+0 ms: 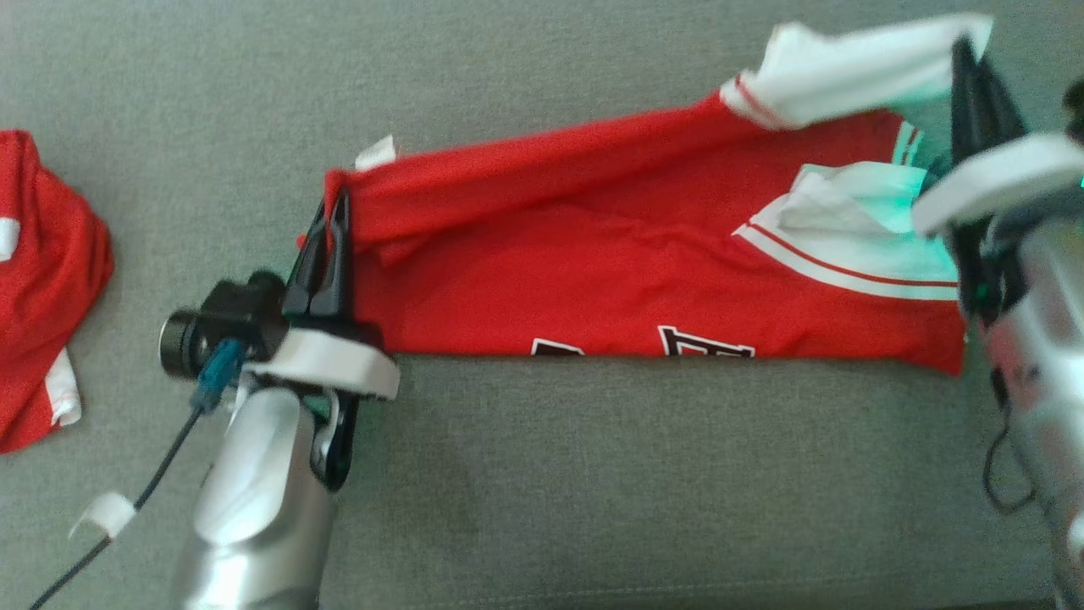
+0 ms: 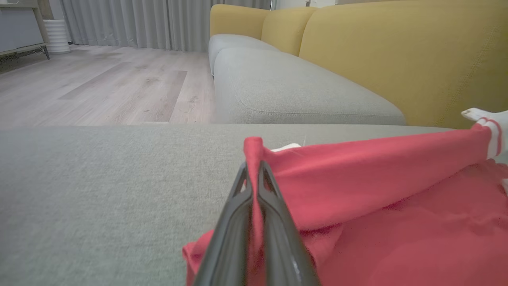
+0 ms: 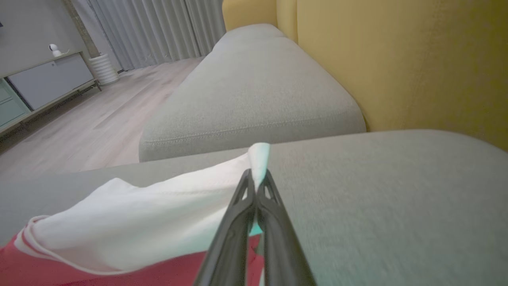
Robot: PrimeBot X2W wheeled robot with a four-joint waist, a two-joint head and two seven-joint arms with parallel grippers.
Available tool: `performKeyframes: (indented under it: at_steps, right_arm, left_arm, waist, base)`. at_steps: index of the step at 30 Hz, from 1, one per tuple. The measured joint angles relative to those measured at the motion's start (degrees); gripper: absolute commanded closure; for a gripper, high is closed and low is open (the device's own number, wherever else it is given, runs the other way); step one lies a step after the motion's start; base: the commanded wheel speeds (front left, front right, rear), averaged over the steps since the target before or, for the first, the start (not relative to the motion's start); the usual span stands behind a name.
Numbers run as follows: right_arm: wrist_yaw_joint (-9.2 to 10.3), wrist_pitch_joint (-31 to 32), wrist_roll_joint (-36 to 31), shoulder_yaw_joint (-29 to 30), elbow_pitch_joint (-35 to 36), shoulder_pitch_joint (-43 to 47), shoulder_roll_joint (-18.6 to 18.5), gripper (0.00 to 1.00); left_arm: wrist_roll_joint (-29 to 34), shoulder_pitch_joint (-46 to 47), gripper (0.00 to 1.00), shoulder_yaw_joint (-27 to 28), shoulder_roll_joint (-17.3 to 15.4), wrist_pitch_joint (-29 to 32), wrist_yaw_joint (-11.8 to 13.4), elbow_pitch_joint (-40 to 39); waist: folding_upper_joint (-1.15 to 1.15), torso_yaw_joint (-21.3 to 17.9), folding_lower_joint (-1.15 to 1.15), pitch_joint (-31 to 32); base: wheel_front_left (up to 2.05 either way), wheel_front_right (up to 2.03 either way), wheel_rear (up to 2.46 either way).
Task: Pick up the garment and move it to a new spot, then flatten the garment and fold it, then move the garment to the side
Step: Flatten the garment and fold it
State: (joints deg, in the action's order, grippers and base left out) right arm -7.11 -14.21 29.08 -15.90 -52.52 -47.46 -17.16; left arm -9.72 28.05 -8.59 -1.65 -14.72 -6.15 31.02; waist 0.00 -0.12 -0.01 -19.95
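head view: left fingers (image 1: 337,254), right fingers (image 1: 974,97) pinch garment (image 1: 593,254) ends

The place is a home living room. A long sofa (image 2: 309,87) runs through it, with grey seat cushions (image 3: 254,87) and mustard-yellow back cushions (image 3: 397,59). Beside it lies a pale wood-plank floor (image 2: 103,83), and grey floor-length curtains (image 2: 139,24) hang along the far wall. A low cabinet (image 3: 51,79) with grey doors stands by a wall, with a white ribbed cylinder (image 3: 104,69) on the floor next to it.
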Motion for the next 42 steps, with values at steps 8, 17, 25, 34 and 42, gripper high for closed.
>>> performKeyframes:
  at_steps: [8, 17, 25, 34, 42]
  right_arm:
    - [0.0, 0.0, 3.31, 1.47, 6.39, 15.09, 0.66, 1.0]
    - [0.0, -0.01, 4.01, 6.37, 8.38, 19.0, 3.86, 0.0]
    - [0.0, -0.04, -5.33, 14.71, 17.94, 24.94, 6.45, 0.0]
    - [0.0, -0.14, -18.27, 19.91, 22.99, 36.02, 12.7, 0.0]
    - [0.0, -0.14, -19.59, 21.49, 22.42, 38.66, 13.86, 0.0]
  left_arm:
    - [1.55, -5.28, 0.81, 2.83, 0.04, 0.01, -0.25, -0.78]
    - [-0.76, -10.8, 0.0, 4.04, -0.07, 0.01, 3.88, -2.49]
    - [-1.25, -18.92, 0.0, 5.23, -0.18, 0.01, 9.32, -8.68]
    - [-1.19, -27.41, 0.0, 5.12, -0.38, 0.01, 12.32, -11.37]
    - [-0.73, -30.79, 0.0, 5.04, -0.51, 0.01, 12.79, -11.41]
  waist:
    - [0.0, -0.77, 0.0, 2.72]
    - [0.0, -1.04, 0.0, 6.05]
    - [0.0, -0.94, 0.0, 10.53]
    - [0.0, -0.29, -0.01, 16.97]
    - [0.0, -0.02, 0.01, 19.12]
  base:
    - [0.0, 0.0, 0.0]
    - [0.0, 0.0, 0.0]
    - [0.0, 0.0, 0.0]
    - [0.0, 0.0, 0.0]
    - [0.0, 0.0, 0.0]
